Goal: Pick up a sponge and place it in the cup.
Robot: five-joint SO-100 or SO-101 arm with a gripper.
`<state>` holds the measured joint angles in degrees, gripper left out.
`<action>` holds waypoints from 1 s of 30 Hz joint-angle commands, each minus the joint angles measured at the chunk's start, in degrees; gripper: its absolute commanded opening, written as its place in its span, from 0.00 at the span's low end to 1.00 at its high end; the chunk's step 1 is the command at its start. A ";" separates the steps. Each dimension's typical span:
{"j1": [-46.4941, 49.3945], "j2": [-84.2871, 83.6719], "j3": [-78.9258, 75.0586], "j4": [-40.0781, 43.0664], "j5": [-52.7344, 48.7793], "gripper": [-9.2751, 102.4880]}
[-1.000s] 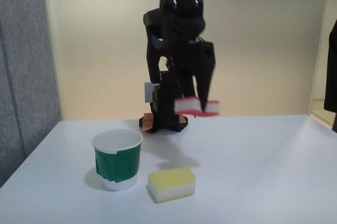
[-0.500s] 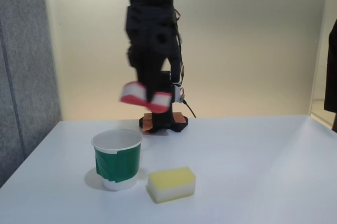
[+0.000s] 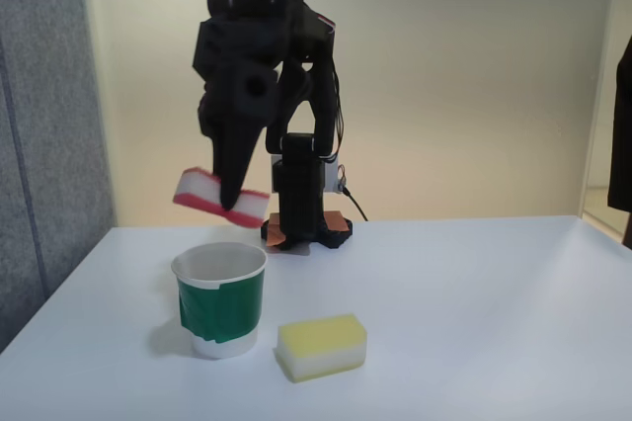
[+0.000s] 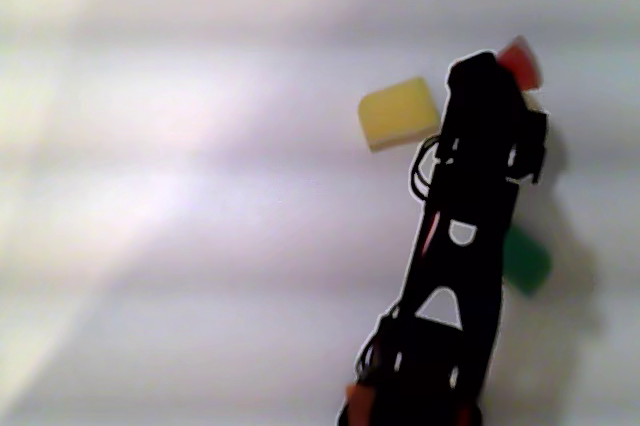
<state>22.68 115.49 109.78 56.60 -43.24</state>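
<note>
In the fixed view, the sponge (image 3: pixel 220 198) is seen left of centre, held in the air by the gripper (image 3: pixel 234 206), whose dark fingers are closed across its middle. The sponge is tilted, its left end higher than its right, with the red top, white layer and thin red lower edge visible. It is held above the cup (image 3: pixel 220 299) and apart from it, over the rim or slightly behind it; which of the 2 cannot be told. The cup stands upright at lower left of the frame on the white table (image 3: pixel 474 322), its green band facing the camera. A yellow-and-white sponge (image 3: pixel 322 346) lies just beside the cup, to its right. The arm's base (image 3: pixel 306 228) is seen at the far edge of the table. In the other view, a red corner of the sponge (image 4: pixel 519 61) is seen at upper right past the arm's tip, with the yellow-and-white sponge (image 4: pixel 399 113) to its left.
</note>
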 commanded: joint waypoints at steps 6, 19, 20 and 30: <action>0.35 2.20 1.32 -0.26 0.18 0.27; -0.62 4.83 2.81 -1.49 3.08 0.38; -0.70 5.36 2.99 -1.93 3.96 0.35; -5.01 16.26 9.23 -4.48 20.39 0.08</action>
<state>18.81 127.27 117.25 52.12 -29.79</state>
